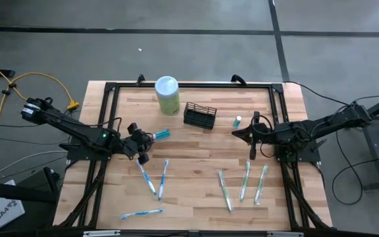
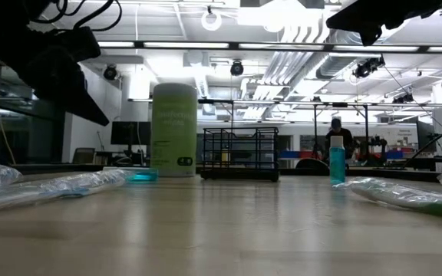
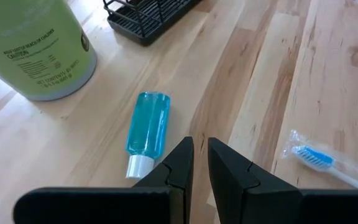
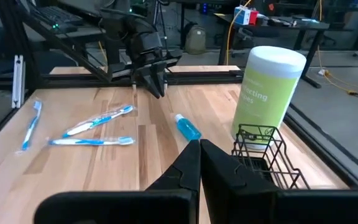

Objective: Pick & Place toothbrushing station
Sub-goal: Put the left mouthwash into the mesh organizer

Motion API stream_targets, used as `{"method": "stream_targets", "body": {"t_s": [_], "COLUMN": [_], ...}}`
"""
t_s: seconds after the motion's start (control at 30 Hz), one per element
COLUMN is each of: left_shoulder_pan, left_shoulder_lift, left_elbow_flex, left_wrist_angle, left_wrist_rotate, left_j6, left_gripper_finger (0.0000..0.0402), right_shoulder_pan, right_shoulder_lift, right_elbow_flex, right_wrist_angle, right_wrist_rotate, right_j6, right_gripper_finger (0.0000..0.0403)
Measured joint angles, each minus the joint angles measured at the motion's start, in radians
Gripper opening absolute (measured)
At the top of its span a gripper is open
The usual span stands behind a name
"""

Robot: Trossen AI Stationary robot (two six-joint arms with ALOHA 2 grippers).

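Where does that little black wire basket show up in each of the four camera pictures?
High view: the basket sits toward the table's far edge, near the middle.
Low view: the basket stands mid-picture, across the table.
Left wrist view: only a corner of the basket shows, at the top edge.
Right wrist view: the basket is close, just past this arm's fingers.
Shared landmark: the green canister stands right beside it in every view.

Grey concrete floor [image 1: 196, 52] around wooden table [image 1: 196, 191]. Far room: ceiling strip lights [image 2: 206, 44], white ducts [image 2: 290, 61], person [image 2: 336, 136] standing.
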Motion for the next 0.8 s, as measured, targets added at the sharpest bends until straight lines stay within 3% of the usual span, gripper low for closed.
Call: {"method": "stream_targets", "body": {"t_s": [0.3, 0.8], "left_shoulder_pan": [0.001, 0.001], "left_shoulder_lift": [0.086, 0.167], "left_elbow_flex": [0.0, 0.0], "left_wrist_angle": [0.005, 0.016], "left_wrist_rotate": [-0.028, -0.039], "left_j6": [-0.015, -0.007], "left_gripper_finger": [0.0048, 0.0127], "right_shoulder_pan": [0.0, 0.0], "right_shoulder_lift": [0.0, 0.0], "right_elbow_flex": [0.0, 0.0], "right_wrist_angle": [-0.036, -0.037], "right_wrist_rotate": [-0.011, -0.018], "right_j6": [0.023, 0.021], "right_gripper_finger": [0.0002, 0.0005]}}
